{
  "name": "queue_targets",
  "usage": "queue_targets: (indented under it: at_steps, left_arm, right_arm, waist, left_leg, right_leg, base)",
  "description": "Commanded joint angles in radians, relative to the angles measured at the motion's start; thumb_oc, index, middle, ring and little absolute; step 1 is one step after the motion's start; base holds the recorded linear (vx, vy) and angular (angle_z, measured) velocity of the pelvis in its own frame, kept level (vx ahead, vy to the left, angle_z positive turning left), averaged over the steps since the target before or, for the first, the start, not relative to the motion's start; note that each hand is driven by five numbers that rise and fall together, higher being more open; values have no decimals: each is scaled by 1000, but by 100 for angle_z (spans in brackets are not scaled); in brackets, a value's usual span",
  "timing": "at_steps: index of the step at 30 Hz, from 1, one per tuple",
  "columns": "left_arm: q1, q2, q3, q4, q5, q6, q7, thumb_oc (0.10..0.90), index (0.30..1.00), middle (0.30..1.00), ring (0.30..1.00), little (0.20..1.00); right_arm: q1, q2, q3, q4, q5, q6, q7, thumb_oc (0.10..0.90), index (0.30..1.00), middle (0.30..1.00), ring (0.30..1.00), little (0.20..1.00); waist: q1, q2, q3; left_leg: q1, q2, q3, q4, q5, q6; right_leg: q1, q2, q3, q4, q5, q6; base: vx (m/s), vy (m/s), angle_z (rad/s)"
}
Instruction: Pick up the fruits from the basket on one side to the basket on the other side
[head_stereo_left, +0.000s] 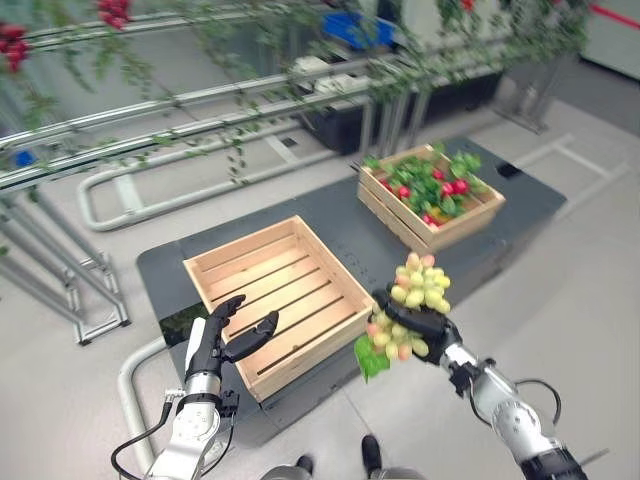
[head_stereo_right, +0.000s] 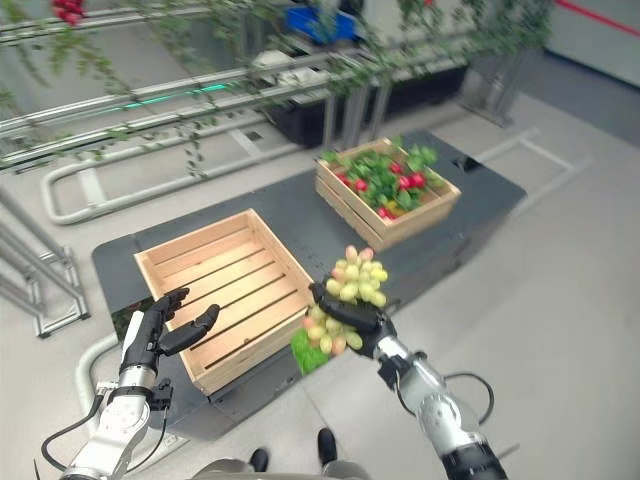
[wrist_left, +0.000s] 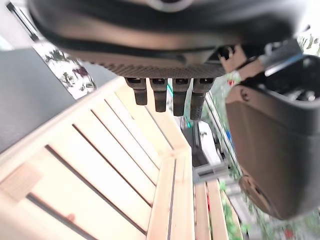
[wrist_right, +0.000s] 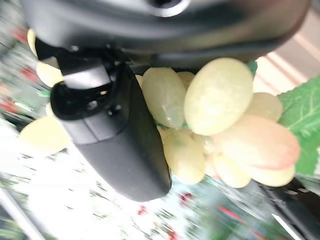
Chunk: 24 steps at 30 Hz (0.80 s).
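One grape bunch (head_stereo_left: 415, 305), clenched in your right hand (head_stereo_left: 425, 325), off the empty crate's (head_stereo_left: 280, 300) right rim.
Carry it left over the slats; left hand (head_stereo_left: 215, 340), fingers relaxed, waits opposite.

Dark low platform (head_stereo_left: 330, 215) standing on a pale floor (head_stereo_left: 590, 270). Holds two wooden crates well apart: an empty slatted crate (head_stereo_left: 277, 300) near the front, and a crate of fruit and leaves (head_stereo_left: 431, 194) toward the far right corner.
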Motion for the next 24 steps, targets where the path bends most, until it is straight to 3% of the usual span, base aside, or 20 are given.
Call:
queue_targets:
  at_steps: [1, 6, 11, 13, 16, 17, 19, 22, 24]
  left_arm:
    - [-174, 73, 62, -89, 21, -187, 88, 800, 900, 900, 900, 900]
    - [-218, 98, 62, -95, -61, -211, 64, 800, 900, 900, 900, 900]
    - [-259, 46, 25, -107, -189, -205, -21, 800, 900, 900, 900, 900]
    - [-256, 12, 10, -129, -218, -194, -32, 800, 900, 900, 900, 900]
    - [-214, -3, 24, -178, -281, -180, -39, 800, 900, 900, 900, 900]
    - [-178, -7, 49, -209, -341, -173, -51, 800, 900, 900, 900, 900]
    - [-157, -20, 69, -245, -432, -153, -88, 800, 900, 900, 900, 900]
    - [-161, -62, 61, -237, -461, -164, -38, 800, 900, 900, 900, 900]
    - [-174, -88, 38, -218, -476, -149, 6, 800, 900, 900, 900, 900]
  right_arm:
    - [-87, 3, -27, -129, 77, -158, 27, 400, 300, 300, 300, 300]
    - [-77, -12, -49, -118, 108, -197, 30, 400, 300, 300, 300, 300]
    - [-50, -8, -61, -174, 72, -212, -1, 400, 300, 300, 300, 300]
    - [-27, -7, -75, -209, 48, -198, 11, 400, 300, 300, 300, 300]
    - [-13, -13, -78, -239, -1, -187, 43, 400, 300, 300, 300, 300]
    - [-18, -17, -64, -253, -23, -182, 61, 400, 300, 300, 300, 300]
    - [-26, -26, -48, -262, -48, -187, 73, 400, 300, 300, 300, 300]
    - [-51, -23, -22, -244, -66, -198, 70, 400, 300, 300, 300, 300]
    - [-71, -15, 3, -226, -66, -204, 61, 400, 300, 300, 300, 300]
  waist:
    - [-36, 19, -37]
    - [-60, 17, -35]
    - [-95, 13, -16]
    - [-104, 13, -4]
    - [-95, 22, 17]
    - [-78, 39, 28]
    - [-67, 58, 28]
    - [-47, 55, 4]
    - [-34, 25, -19]
  left_leg:
    - [58, 13, 26, 28, -144, -17]
    - [62, -2, 71, 59, -186, 1]
    - [69, -18, 112, 88, -219, 21]
    - [78, -23, 132, 77, -211, 17]
    - [109, -13, 181, 28, -181, 5]
    - [119, 5, 232, -8, -151, 5]
    - [125, 22, 262, -52, -129, 17]
    - [106, 30, 271, -52, -123, 18]
    - [95, 25, 287, -32, -132, -2]
  right_leg:
    - [93, -9, -51, -9, -71, 15]
    - [63, -16, -31, -25, -40, 31]
    - [20, -35, -8, -25, 7, 61]
    - [-8, -42, -41, -25, 31, 74]
    - [-31, -53, -172, 65, 70, 84]
    - [-61, -71, -265, 264, 50, 79]
    - [-65, -74, -311, 495, -54, 47]
    - [8, -58, -366, 505, -174, 10]
    - [138, -29, -392, 340, -251, 1]
  base:
    - [-131, 110, -34]
    - [-170, 145, -31]
    - [-133, 130, -18]
    - [-187, 145, -31]
    - [-160, 78, -73]
    - [-233, 113, -107]
    - [-202, 97, -109]
    - [-82, -61, -72]
    - [45, -164, -60]
